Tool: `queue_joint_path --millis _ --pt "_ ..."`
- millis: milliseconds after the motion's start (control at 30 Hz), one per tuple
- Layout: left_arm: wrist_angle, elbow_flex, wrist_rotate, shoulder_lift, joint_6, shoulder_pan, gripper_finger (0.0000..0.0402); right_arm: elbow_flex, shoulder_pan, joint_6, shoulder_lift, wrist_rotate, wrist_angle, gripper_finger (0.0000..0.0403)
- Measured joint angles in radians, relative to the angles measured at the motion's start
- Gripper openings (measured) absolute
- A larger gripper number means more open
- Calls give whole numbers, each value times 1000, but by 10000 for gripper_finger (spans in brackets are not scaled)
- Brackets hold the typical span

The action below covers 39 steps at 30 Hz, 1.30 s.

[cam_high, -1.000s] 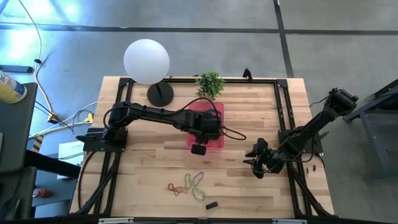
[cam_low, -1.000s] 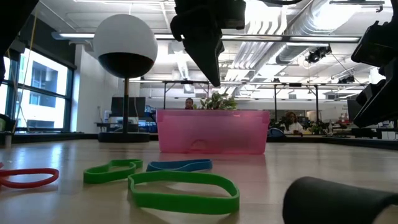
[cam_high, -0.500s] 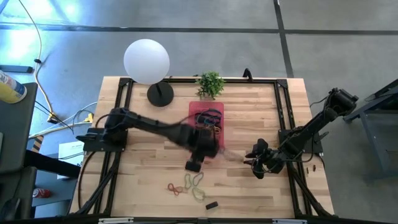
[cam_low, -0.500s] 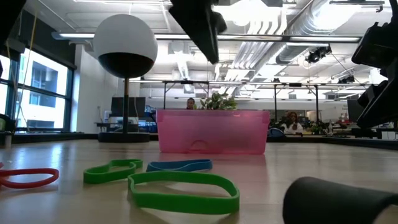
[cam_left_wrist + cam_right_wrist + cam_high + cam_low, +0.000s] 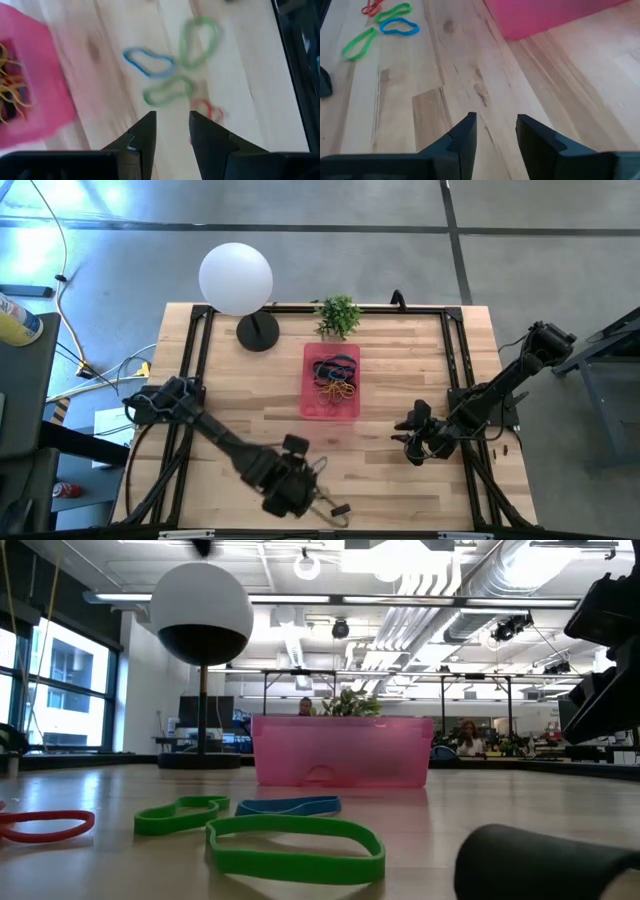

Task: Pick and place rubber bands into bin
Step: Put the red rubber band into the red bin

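The pink bin (image 5: 309, 406) sits mid-table, resting flat on its base, and holds black, blue, red and yellow rubber bands (image 5: 335, 378). Loose bands lie flat on the wood toward the near edge: a blue one (image 5: 148, 61), two green ones (image 5: 200, 39) (image 5: 167, 90) and a red one (image 5: 207, 110). They also show in the low view as a blue band (image 5: 288, 806), two green bands and a red band. My left gripper (image 5: 300, 490) hovers open above these loose bands (image 5: 320, 470), its fingers (image 5: 172, 127) empty. My right gripper (image 5: 413, 437) waits open near the table's right side.
A small black block (image 5: 340, 509) lies by the near edge, right of the loose bands. A white globe lamp (image 5: 236, 278) and a small potted plant (image 5: 338, 314) stand at the far edge, behind the bin. Bare wood lies between the bin and my right gripper (image 5: 495, 130).
My left gripper has swung fast from over the bin's near end toward the table's near edge and now stands over the loose bands. It has left the top of the low view. The bin's contents, covered by the arm before, now show.
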Motion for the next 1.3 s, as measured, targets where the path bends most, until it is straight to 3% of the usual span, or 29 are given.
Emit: queue_joint_path --millis 233,600,933,1300 --pt "-103 -1 21 58 -36 -65 106 0 -11 -5 0 -9 6 129" --pt "-44 -2 169 161 85 -44 106 0 -10 7 0 -66 28 129" --pt "86 -200 284 153 25 -44 106 0 -10 29 0 -107 32 129" --pt "118 -207 202 151 -6 -45 106 0 -10 29 0 -98 35 129"
